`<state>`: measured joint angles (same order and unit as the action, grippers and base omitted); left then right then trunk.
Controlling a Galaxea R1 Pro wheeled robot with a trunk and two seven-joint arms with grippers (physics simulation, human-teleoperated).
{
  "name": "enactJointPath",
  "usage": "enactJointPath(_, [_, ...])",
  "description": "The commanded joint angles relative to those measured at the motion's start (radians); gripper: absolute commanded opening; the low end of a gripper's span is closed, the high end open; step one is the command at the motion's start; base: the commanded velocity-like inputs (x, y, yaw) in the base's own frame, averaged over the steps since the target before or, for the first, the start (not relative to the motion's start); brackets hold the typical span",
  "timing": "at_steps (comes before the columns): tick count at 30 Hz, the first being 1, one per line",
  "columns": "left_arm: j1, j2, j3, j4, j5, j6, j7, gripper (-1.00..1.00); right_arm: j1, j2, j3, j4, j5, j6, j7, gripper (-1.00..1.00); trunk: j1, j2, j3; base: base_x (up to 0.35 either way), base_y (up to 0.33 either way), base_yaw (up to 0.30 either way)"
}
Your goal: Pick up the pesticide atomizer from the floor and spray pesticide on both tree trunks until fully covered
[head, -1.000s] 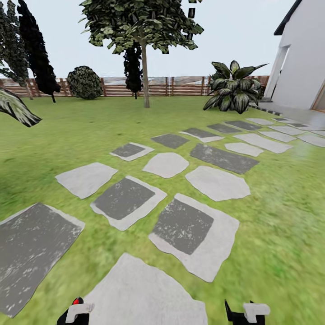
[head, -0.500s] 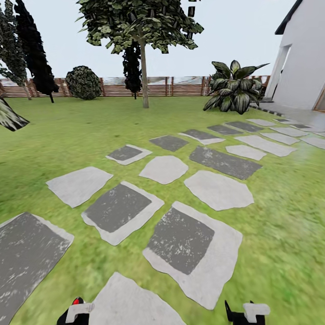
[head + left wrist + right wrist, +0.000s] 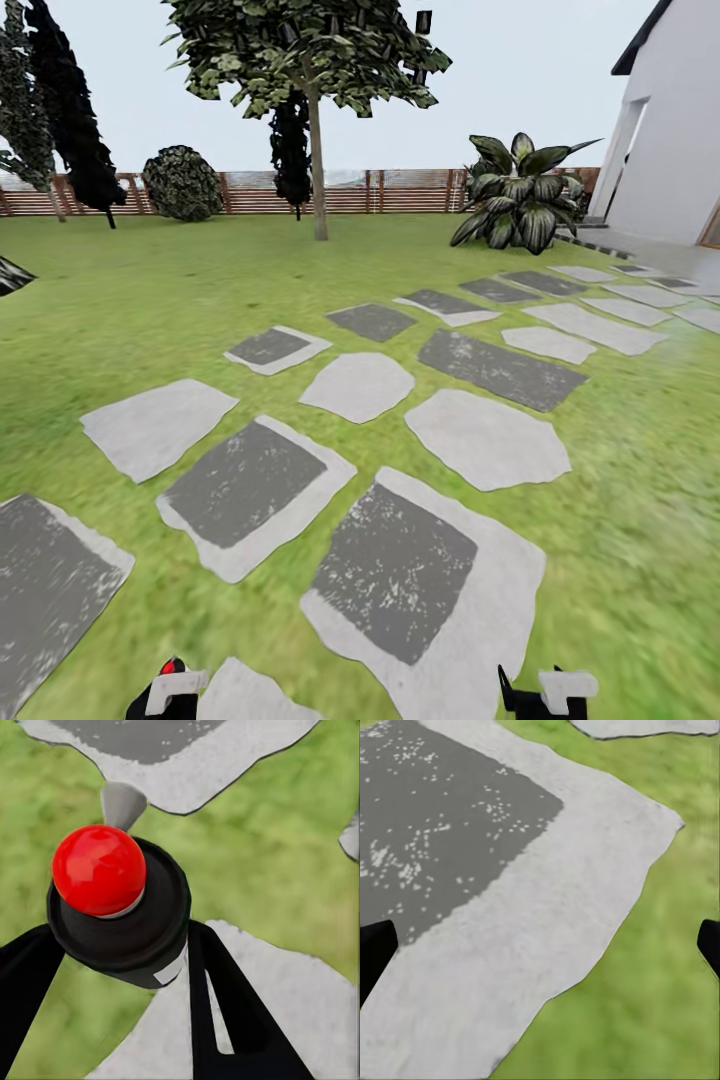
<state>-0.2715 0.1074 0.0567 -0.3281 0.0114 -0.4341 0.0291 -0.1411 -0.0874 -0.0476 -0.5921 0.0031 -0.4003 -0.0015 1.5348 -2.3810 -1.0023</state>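
The left gripper (image 3: pixel 120 967) is clamped on the pesticide atomizer (image 3: pixel 112 907) — red tip up, over grass and stepping stones (image 3: pixel 400 570). The right gripper (image 3: pixel 540 945) is spread wide, holding nothing. Several trees stand far ahead by the fence (image 3: pixel 400 192).

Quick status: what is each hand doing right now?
Left hand: closed on the pesticide atomizer, red tip showing.
Right hand: open, holding nothing, over a stepping stone.

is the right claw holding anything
No: in the right wrist view the right claw has its fingertips wide apart, with just a stepping stone and grass between them.
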Motion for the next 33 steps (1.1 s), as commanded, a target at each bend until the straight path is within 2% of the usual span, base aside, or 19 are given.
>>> enactJointPath(1, [0.0,0.0,0.0,0.0,0.0,0.0,0.0,-1.0,0.0,0.0,0.0,0.0,0.0,0.0,0.0,1.0,0.0,0.0,0.0,0.337,-0.09,0.0])
enactJointPath(33, [0.0,0.0,0.0,0.001,-0.001,0.0,0.0,-1.0,0.0,0.0,0.0,0.002,0.0,0.0,0.0,1.0,0.0,0.0,0.0,0.337,-0.09,0.0])
